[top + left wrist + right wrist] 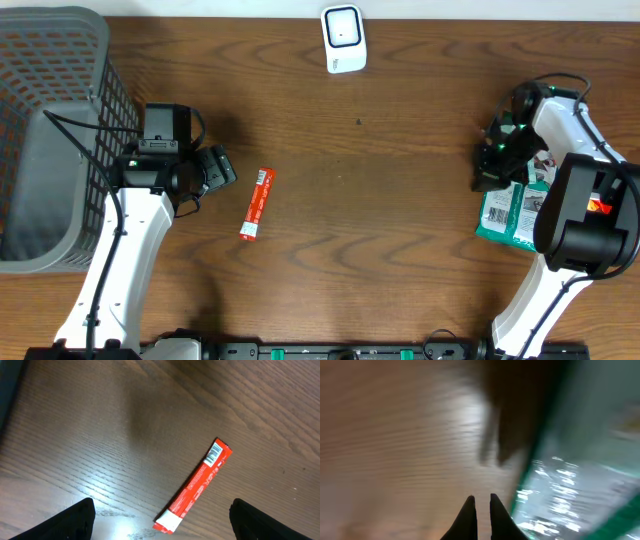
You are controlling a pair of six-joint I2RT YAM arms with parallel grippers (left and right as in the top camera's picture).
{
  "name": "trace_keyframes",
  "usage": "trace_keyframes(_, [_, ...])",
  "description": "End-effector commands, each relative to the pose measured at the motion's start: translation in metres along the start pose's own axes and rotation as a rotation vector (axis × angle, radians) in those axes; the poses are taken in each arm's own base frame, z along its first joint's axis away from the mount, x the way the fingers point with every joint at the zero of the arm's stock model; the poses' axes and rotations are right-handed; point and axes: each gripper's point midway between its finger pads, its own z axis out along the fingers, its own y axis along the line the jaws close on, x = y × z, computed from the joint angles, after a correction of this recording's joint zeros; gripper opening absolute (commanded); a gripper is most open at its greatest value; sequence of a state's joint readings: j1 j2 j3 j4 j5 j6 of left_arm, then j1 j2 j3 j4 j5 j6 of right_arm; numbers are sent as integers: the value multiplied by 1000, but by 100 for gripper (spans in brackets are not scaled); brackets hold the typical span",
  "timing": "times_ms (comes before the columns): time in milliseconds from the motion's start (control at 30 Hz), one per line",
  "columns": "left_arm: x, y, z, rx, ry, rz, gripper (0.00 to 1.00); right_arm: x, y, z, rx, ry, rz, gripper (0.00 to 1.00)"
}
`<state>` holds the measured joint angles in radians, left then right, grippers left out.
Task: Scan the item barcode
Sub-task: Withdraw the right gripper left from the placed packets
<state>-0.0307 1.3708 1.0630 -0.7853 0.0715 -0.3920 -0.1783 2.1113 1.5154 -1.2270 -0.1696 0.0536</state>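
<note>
A slim red bar (pixel 257 204) lies flat on the wooden table, its barcode (pixel 215 453) printed at the upper end. My left gripper (pixel 222 168) hovers just left of it, open wide. In the left wrist view the bar (pixel 197 486) stretches away from the gap in my left gripper (pixel 162 504) and touches neither finger. The white scanner (pixel 343 38) stands at the back centre. At the left edge of a green packet (pixel 512 212), my right gripper (pixel 490 175) is low over the table. The blurred right wrist view shows my right gripper (pixel 481 497) nearly closed on nothing, the packet (pixel 570 485) beside it.
A grey mesh basket (pixel 50 130) fills the far left of the table, close behind my left arm. The table's front edge runs along the bottom of the overhead view, with a black rail beneath it.
</note>
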Motion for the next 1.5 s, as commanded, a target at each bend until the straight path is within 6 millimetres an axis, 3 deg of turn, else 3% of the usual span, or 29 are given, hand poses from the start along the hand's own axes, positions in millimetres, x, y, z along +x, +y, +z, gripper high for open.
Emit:
trace_keyframes(0, [-8, -1, -7, 0, -30, 4, 87, 0, -35, -10, 231, -34, 87, 8])
trace_keyframes(167, [-8, -1, -7, 0, -30, 4, 87, 2, -42, -12, 274, -34, 101, 12])
trace_keyframes(333, [-8, -1, -7, 0, -30, 4, 87, 3, -17, -7, 127, -16, 96, 12])
trace_keyframes(433, [-8, -1, -7, 0, -30, 4, 87, 6, -10, -6, 86, -4, 84, 1])
trace_keyframes(567, [-8, -1, -7, 0, -30, 4, 87, 13, -5, -9, 81, 16, 42, 1])
trace_keyframes(733, [-8, -1, -7, 0, -30, 4, 87, 19, 24, -21, 47, -16, -61, 1])
trace_keyframes(867, [-8, -1, -7, 0, -30, 4, 87, 7, 45, -21, 50, -93, -103, 1])
trace_keyframes(967, [-8, -1, -7, 0, -30, 4, 87, -3, 47, -10, 45, -135, -110, 1])
trace_keyframes(1033, [-8, -1, -7, 0, -30, 4, 87, -6, 43, 2, 57, -150, -111, 1])
trace_keyframes(1100, [-8, -1, -7, 0, -30, 4, 87, -7, 24, 21, 134, -170, -102, 1])
trace_keyframes(1267, [-8, -1, -7, 0, -30, 4, 87, -5, -25, 13, 362, -185, 38, 1])
trace_keyframes(1467, [-8, -1, -7, 0, -30, 4, 87, -6, -41, 7, 431, -197, 54, 4])
